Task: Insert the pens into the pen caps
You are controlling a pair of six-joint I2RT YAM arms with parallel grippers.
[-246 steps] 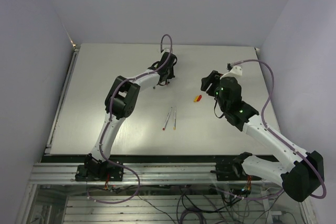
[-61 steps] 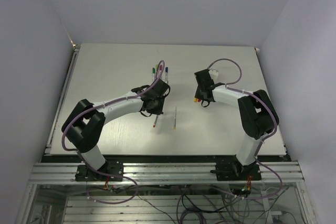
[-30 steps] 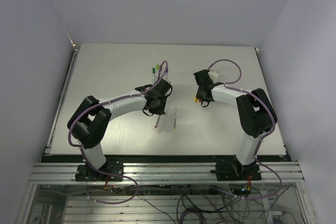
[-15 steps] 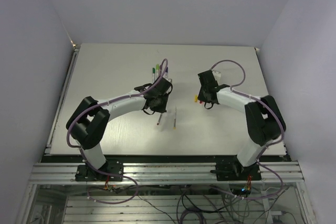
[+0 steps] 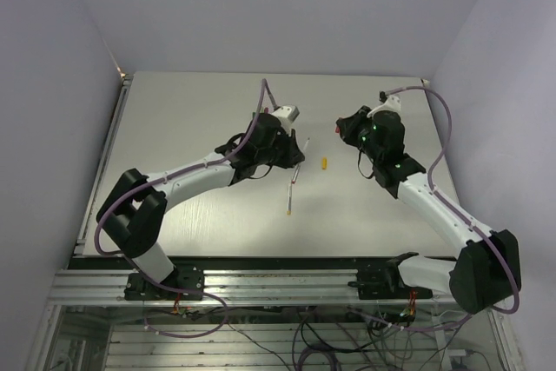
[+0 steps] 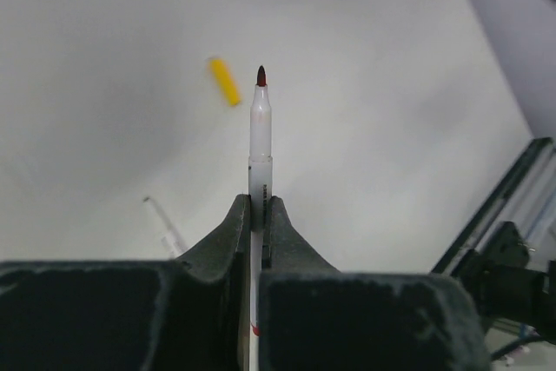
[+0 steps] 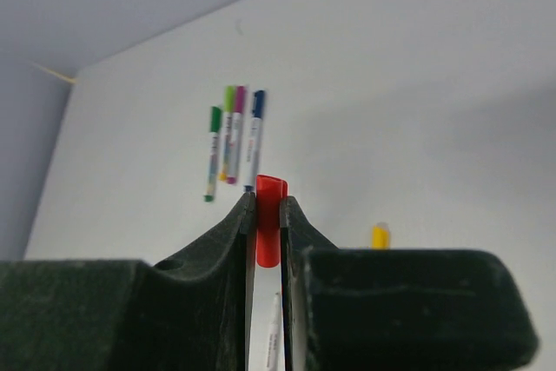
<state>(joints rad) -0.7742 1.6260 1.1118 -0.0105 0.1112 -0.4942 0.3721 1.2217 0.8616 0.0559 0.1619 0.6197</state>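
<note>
Holding a red-tipped pen point(image 6: 260, 128) by the lower barrel in the left gripper point(image 6: 258, 210), pressed together on it, nib pointing forward, raised off the table point(image 5: 174, 128). Pinching the red cap point(image 7: 270, 187) in the right gripper point(image 7: 269, 204), likewise lifted, well apart from the nib.

Could miss at the meeting: thin nib and small mouth, so any sideways offset or tilt between the two arms would likely jam the nib against the rim and smear ink. Could also shove the pen back through the grip, or twist the cap loose, if pressed off-axis. Might nudge the yellow cap point(image 5: 324, 163) or the loose pen point(image 5: 291, 197) on the table between the arms.

Cannot tell for sure which end of the red cap is open. Cannot make out the loose pen's tip colour. Has the held pen's tail sticking out past the fingers. Leaves four capped pens point(image 7: 233, 136) lying together farther off.
</note>
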